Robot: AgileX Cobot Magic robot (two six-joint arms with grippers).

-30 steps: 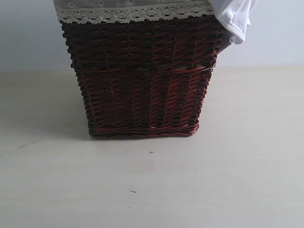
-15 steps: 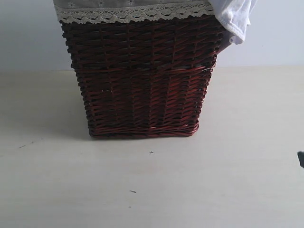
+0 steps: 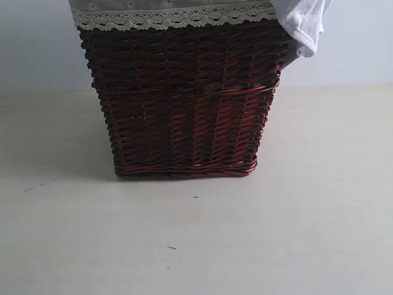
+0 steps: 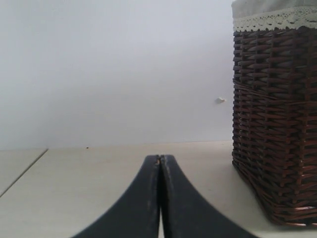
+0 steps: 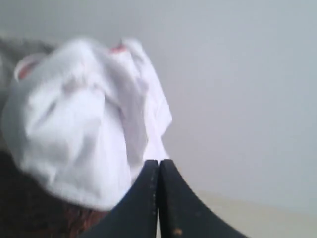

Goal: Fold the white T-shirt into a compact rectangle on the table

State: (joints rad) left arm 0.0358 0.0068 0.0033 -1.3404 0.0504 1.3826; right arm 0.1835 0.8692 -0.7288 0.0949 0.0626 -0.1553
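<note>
The white T-shirt [image 3: 302, 22] hangs bunched over the top right corner of the dark wicker basket [image 3: 184, 98], which stands on the pale beige table [image 3: 196, 246]. In the right wrist view the T-shirt [image 5: 84, 134] fills the near field as a blurred white bundle with small red patches. My right gripper [image 5: 159, 162] is shut and empty, its tips pointing at the shirt's lower edge. My left gripper [image 4: 159, 157] is shut and empty, well above the table beside the basket [image 4: 275, 124]. Neither gripper shows in the exterior view.
A grey liner with lace trim [image 3: 172, 15] lines the basket rim. A few tiny dark specks [image 3: 171, 247] mark the tabletop in front of the basket. A plain pale wall stands behind the table.
Half a second ago a dark part showed at the exterior view's right edge; it is gone from that view now. Basket and T-shirt have not moved.
</note>
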